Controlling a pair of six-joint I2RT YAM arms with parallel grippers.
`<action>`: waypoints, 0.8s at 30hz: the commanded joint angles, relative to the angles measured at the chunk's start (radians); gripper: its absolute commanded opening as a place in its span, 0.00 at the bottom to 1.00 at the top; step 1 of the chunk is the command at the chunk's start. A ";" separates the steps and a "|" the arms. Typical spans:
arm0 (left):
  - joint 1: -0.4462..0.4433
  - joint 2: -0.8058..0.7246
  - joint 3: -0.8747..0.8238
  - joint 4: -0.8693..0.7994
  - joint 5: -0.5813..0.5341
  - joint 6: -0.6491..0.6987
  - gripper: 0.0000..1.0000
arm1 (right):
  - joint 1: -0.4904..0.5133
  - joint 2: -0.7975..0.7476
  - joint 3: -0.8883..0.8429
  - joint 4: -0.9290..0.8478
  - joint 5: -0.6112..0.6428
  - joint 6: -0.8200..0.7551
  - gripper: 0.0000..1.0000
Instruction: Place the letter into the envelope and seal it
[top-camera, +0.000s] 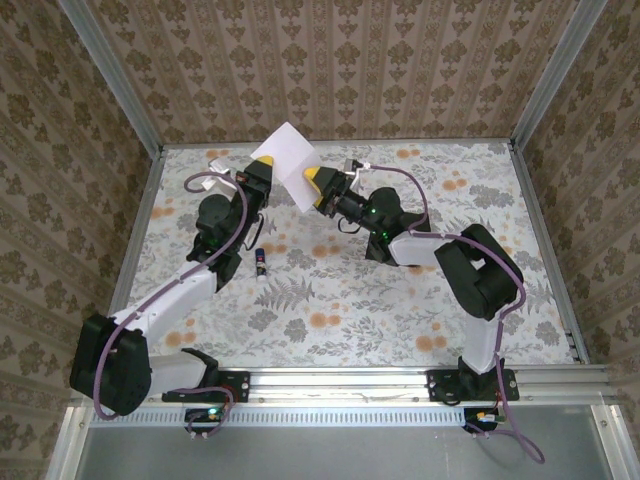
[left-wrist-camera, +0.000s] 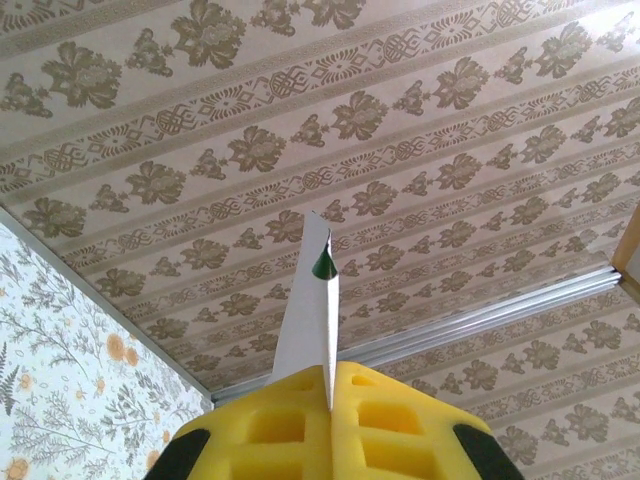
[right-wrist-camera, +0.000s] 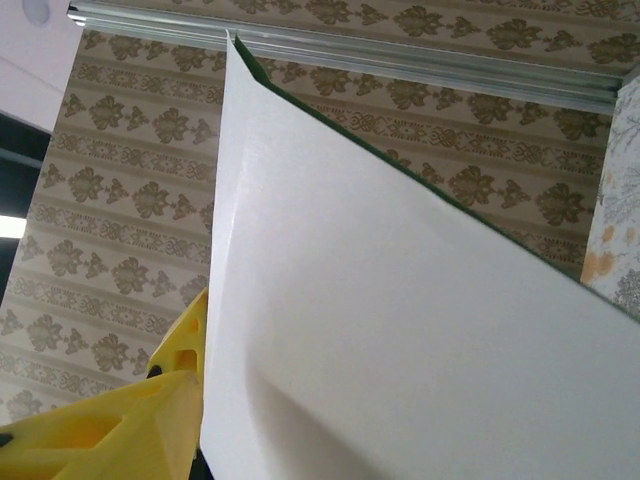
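The letter (top-camera: 288, 160), a white sheet with a dark green edge, is held up in the air above the far middle of the table. My left gripper (top-camera: 266, 165) is shut on its left lower edge. In the left wrist view the letter (left-wrist-camera: 312, 320) stands edge-on, pinched between the yellow pads (left-wrist-camera: 330, 410). My right gripper (top-camera: 318, 186) sits at the sheet's right lower edge. In the right wrist view the letter (right-wrist-camera: 400, 300) hides most of the jaws, and one yellow finger (right-wrist-camera: 150, 420) shows on its left. The envelope lies partly hidden under my right arm.
A small white-and-blue glue stick (top-camera: 260, 262) lies on the floral table (top-camera: 400, 300) beside the left arm. Patterned walls and metal frame rails (top-camera: 135, 230) close in the table on three sides.
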 joint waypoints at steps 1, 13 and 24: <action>0.014 -0.033 -0.015 -0.003 0.002 0.030 0.00 | -0.009 -0.055 -0.019 0.051 0.031 -0.018 0.62; 0.020 -0.015 -0.013 -0.027 0.019 0.055 0.00 | -0.023 -0.074 -0.031 0.048 0.033 -0.013 0.31; 0.024 -0.023 -0.013 -0.087 0.030 0.122 0.00 | -0.041 -0.112 -0.056 0.041 0.035 -0.030 0.00</action>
